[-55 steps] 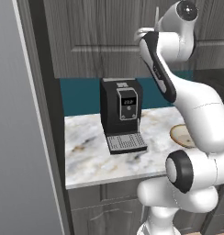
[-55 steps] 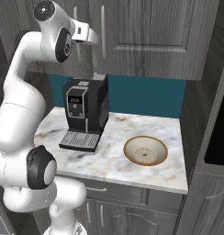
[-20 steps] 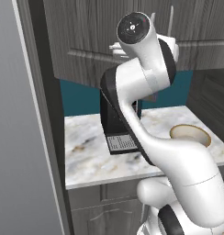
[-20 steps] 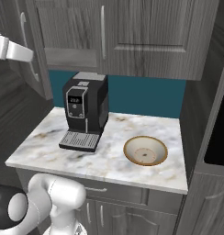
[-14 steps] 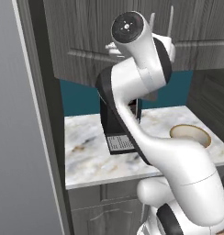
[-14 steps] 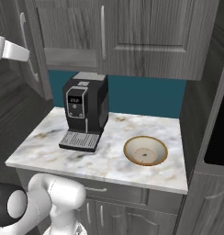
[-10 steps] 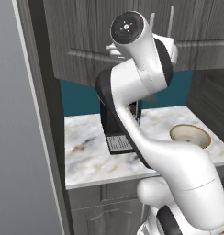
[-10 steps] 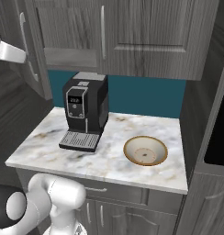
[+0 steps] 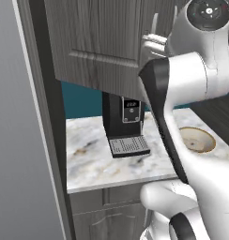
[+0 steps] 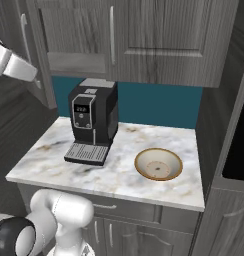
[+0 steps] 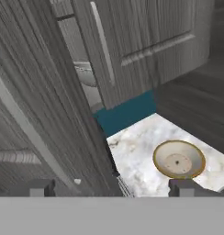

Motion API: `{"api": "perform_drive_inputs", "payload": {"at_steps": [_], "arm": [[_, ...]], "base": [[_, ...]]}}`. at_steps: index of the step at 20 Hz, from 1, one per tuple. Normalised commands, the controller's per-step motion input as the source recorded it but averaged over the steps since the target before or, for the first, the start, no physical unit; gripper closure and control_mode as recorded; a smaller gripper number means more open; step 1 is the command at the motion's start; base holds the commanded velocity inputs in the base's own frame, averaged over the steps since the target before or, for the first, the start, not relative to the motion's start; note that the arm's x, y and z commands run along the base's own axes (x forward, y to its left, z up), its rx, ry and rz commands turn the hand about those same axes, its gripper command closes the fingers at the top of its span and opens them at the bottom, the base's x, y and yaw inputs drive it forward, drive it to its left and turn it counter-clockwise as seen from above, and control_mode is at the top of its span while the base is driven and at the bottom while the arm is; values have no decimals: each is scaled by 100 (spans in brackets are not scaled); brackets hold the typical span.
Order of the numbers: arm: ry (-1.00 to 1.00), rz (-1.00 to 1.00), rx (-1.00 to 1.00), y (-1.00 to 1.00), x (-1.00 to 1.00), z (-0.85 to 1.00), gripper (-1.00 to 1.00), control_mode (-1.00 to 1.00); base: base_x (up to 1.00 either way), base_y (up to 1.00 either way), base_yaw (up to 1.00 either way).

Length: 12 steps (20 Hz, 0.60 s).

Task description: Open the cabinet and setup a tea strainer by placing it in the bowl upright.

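The cabinet's left door is swung open and stands closest in the hand view, with its edge running just beside the claw. The claw's two tips are spread wide apart and nothing is held between them. Beyond the door edge, the inner shelf is shown, and on it a small grey rounded shape is seen. It is judged to be the tea strainer, though it is too blurred to be sure. The right door is shut.

Lower and farther off, the marble surface carries the bowl, which is empty. The coffee machine stands well to one side of it, under the open door.

Several risks are judged from here. The open door could be struck by the arm as the shelf is reached, and be pushed back across the opening. The strainer's thin handle could be pinched badly, so that the strainer slips and drops onto the coffee machine or the surface. In so shallow a bowl, the strainer could tip over when it is let go.
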Motion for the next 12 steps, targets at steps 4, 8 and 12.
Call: {"api": "perform_drive_inputs", "payload": {"at_steps": [4, 8, 12], "arm": [[1, 28, 60, -59, -4, 0, -100, -100], [1, 29, 60, -38, 0, 0, -100, -100], [7, 19, 58, -40, 14, -1, -100, -100]], "base": [[0, 0, 0], [0, 0, 0], [0, 0, 0]]}}
